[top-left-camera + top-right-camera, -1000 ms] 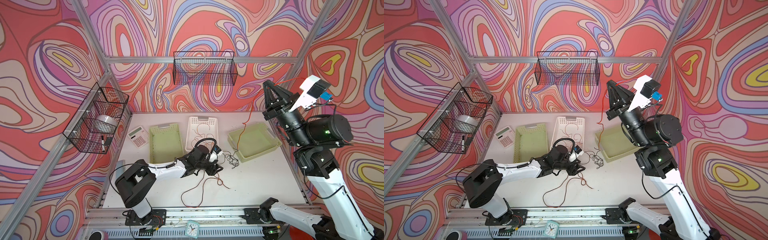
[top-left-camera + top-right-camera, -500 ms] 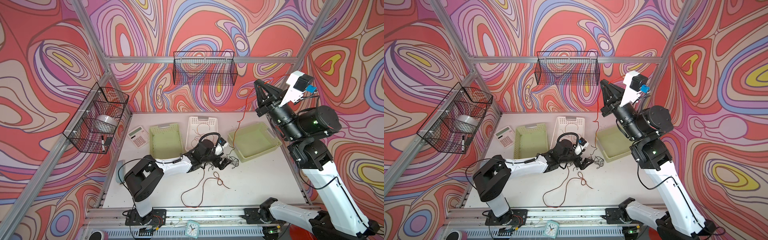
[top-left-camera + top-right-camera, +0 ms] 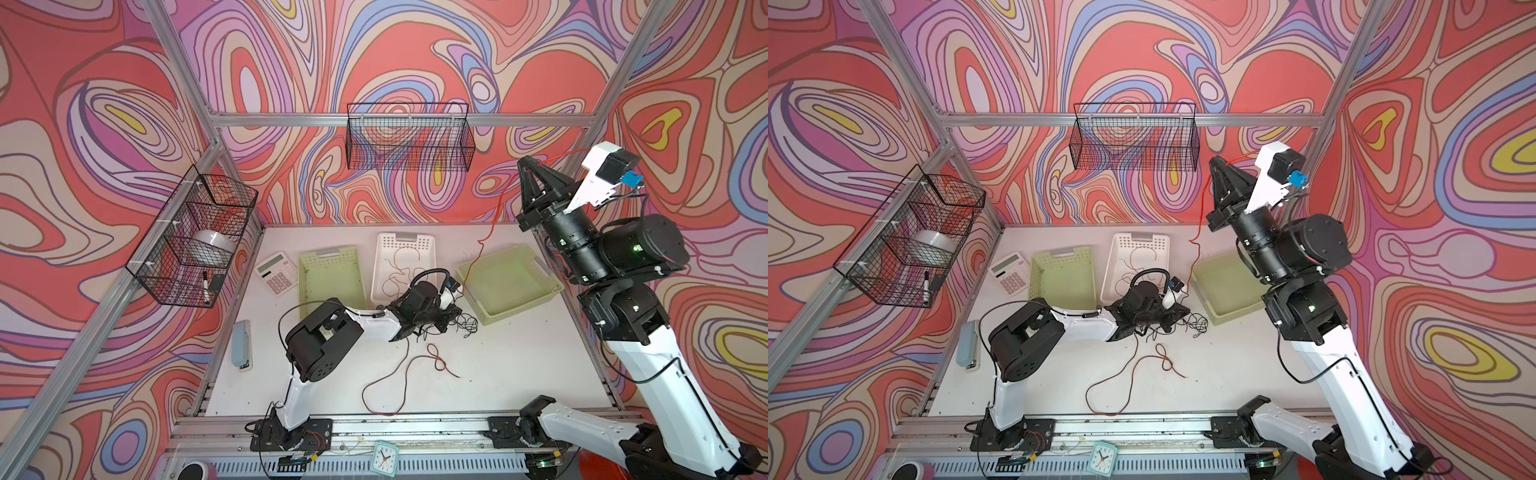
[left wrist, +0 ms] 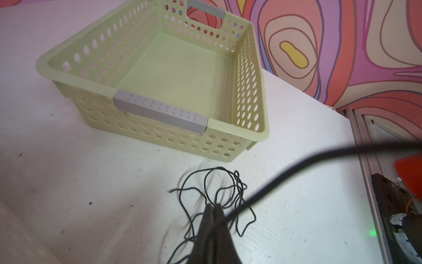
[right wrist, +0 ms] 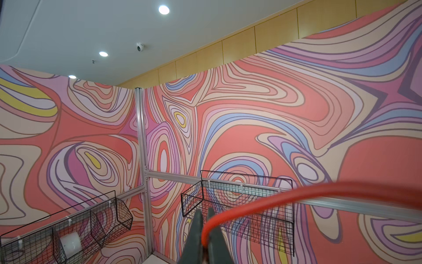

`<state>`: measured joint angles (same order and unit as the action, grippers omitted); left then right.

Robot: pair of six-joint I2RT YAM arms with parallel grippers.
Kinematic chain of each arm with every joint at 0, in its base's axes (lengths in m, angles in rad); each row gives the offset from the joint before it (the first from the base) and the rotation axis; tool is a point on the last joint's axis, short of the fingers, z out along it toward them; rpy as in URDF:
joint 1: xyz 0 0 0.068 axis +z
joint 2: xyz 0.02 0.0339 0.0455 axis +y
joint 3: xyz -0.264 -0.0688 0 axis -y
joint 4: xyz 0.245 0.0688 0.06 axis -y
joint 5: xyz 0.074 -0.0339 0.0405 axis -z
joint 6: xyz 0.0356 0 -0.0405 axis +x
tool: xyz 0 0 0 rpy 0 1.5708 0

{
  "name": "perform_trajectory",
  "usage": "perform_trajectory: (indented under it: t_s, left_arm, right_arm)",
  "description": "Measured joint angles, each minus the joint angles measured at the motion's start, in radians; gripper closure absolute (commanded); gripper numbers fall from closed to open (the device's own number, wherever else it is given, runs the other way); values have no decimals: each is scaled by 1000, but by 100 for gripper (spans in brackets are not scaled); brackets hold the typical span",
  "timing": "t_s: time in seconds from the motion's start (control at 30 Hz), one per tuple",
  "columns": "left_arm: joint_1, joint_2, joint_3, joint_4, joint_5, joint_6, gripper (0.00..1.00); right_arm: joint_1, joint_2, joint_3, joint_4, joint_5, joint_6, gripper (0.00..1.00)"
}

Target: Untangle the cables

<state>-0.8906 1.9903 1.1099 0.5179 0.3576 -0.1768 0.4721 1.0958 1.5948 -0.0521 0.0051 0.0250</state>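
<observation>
Judged as the pull-apart step. Leave the red-brown cable [image 3: 399, 374], looped loose at 6 o'clock, for later. Near centre, hold the left gripper [image 4: 212, 209] low on the table [image 3: 519, 374] as an anchor, jaws pressed together on a strand of the black cable [image 4: 237, 180] tangle. At 2 o'clock, raise slowly with the right gripper [image 5: 205, 220], poised high and pinching the orange cable [image 3: 494, 216]; watch the hanging slack for snags, stop at any tug.

Containers, from 9 to 3 o'clock:
- side wire basket [image 3: 164, 224] with a white roll [image 3: 214, 245] and a marker [image 3: 205, 284]
- left green basket [image 3: 302, 282], empty
- white basket [image 3: 379, 266] at 12, holding thin brown cables [image 3: 401, 270]
- back wire basket [image 3: 409, 143] above it, seemingly empty
- right green basket [image 3: 521, 312] at 2, empty inside, with the orange cable's lower end near its 9 o'clock corner
</observation>
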Motion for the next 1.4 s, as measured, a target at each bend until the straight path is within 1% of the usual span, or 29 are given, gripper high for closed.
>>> perform_trajectory:
  t_s: [0.27,0.47,0.63,0.83,0.87,0.9,0.93,0.97,1.07,1.1,1.17,1.27,1.4]
  left_arm:
    - [-1,-249,-257,-16,8,0,100]
    - [-1,-322,-367,-52,-11,-2,100]
    - [-1,-391,-440,-104,-40,-11,100]
    - [-1,-492,-434,-169,-57,-6,100]
    - [-1,-499,-431,-180,-61,-3,94]
    - [-1,-501,-429,-190,-64,-1,79]
    - [-1,-502,-429,-197,-68,2,62]
    - [-1,-502,-429,-210,-71,1,53]
    - [-1,-523,-431,-246,-91,-3,37]
    - [0,-539,-432,-254,-100,-4,34]
    - [0,-600,-432,-274,-127,-3,30]
    - [0,-691,-420,-315,-159,13,30]
    - [0,-754,-373,-394,-189,40,30]
  right_arm:
    - [-3,109,-22,6,220,-207,100]
    - [-46,198,-22,6,328,-313,100]
    - [-118,206,-22,5,343,-327,100]
    - [-124,204,-33,8,298,-329,100]
    - [-124,207,-32,3,285,-330,100]
    - [-124,211,-29,-3,279,-332,100]
    - [-124,217,-25,-5,274,-334,100]
    - [-124,224,-24,-6,270,-337,100]
    - [-124,237,-48,8,267,-355,100]
    - [-124,237,-64,14,268,-361,100]
    - [-124,238,-108,21,273,-375,100]
    - [-124,243,-170,34,296,-390,100]
    - [-124,243,-250,52,345,-407,100]
